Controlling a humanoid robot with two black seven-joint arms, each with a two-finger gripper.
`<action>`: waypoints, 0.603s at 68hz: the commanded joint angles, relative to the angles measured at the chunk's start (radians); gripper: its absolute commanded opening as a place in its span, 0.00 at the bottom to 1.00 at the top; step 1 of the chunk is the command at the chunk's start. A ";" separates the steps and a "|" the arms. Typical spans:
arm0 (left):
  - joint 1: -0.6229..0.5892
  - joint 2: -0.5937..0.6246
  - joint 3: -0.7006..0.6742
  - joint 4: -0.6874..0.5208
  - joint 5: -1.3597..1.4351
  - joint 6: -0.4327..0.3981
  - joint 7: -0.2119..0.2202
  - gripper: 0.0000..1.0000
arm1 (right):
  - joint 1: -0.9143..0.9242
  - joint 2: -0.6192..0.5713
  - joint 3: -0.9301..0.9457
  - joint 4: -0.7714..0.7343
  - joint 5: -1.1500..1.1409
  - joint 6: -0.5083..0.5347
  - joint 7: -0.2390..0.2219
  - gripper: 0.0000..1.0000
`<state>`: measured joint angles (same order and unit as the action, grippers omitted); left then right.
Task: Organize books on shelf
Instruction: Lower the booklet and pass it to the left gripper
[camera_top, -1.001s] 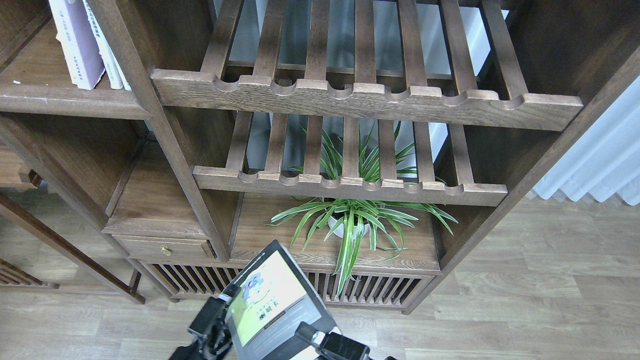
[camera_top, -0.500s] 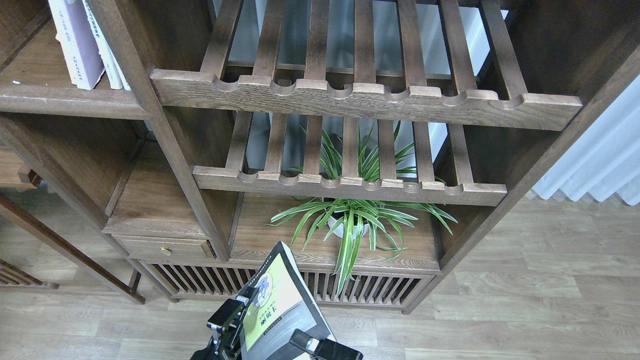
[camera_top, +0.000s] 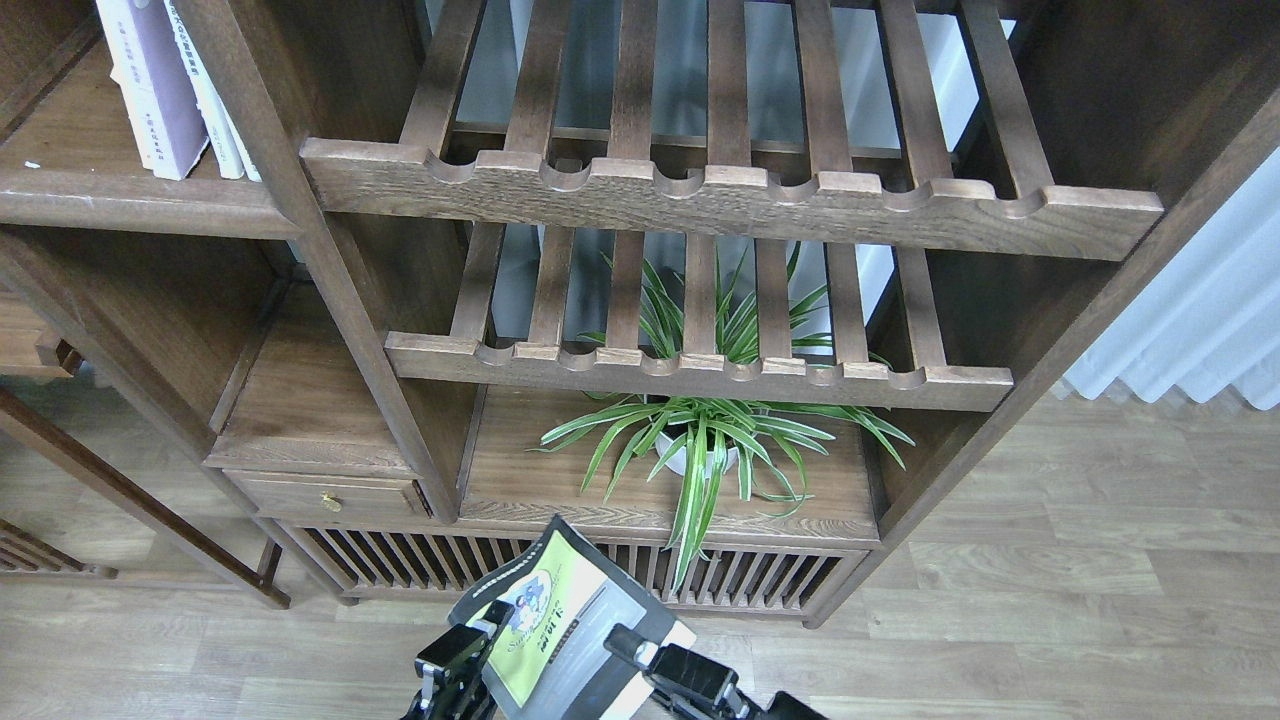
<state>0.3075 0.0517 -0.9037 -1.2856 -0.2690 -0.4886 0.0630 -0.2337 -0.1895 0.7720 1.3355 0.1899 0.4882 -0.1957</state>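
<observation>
At the far left, high up, the pale lavender-white paperback (camera_top: 150, 85) stood upright on the shelf (camera_top: 140, 205), with another slim white book (camera_top: 205, 95) just beside it against the dark upright post (camera_top: 300, 240). Both leaned slightly but looked settled.

Lower down and towards the middle, the left gripper (camera_top: 462, 655) pressed against the left edge of the yellow-green book (camera_top: 560, 625); its fingers were closed on that edge, holding it. The book itself hung tilted above the wooden floor (camera_top: 1000, 620), well below the shelf and in front of the low slatted base (camera_top: 420, 560) of the cabinet. It looked thin, light and bendy, with a glossy cover likely to slip and a block of pages that would sag or fan if held by one corner. A hold across spine and fore-edge, near mid-height, seemed safest.

To the right, the right gripper (camera_top: 640, 650) met the book's right edge, apparently clamped on it. Behind, the spider plant (camera_top: 700, 440) sat in its own compartment, well clear.
</observation>
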 joint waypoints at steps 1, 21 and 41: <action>0.001 0.008 -0.024 0.000 -0.001 0.000 -0.002 0.06 | -0.001 0.004 -0.017 0.001 -0.007 0.000 -0.008 0.31; 0.030 0.034 -0.128 -0.084 0.014 0.000 0.003 0.06 | 0.008 -0.065 0.012 0.001 -0.041 0.000 -0.004 1.00; 0.133 0.206 -0.386 -0.221 0.088 0.000 0.001 0.05 | 0.008 -0.087 0.012 -0.009 -0.037 0.000 -0.007 1.00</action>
<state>0.4018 0.1849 -1.1870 -1.4403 -0.1853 -0.4887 0.0658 -0.2254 -0.2753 0.7849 1.3305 0.1539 0.4888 -0.1984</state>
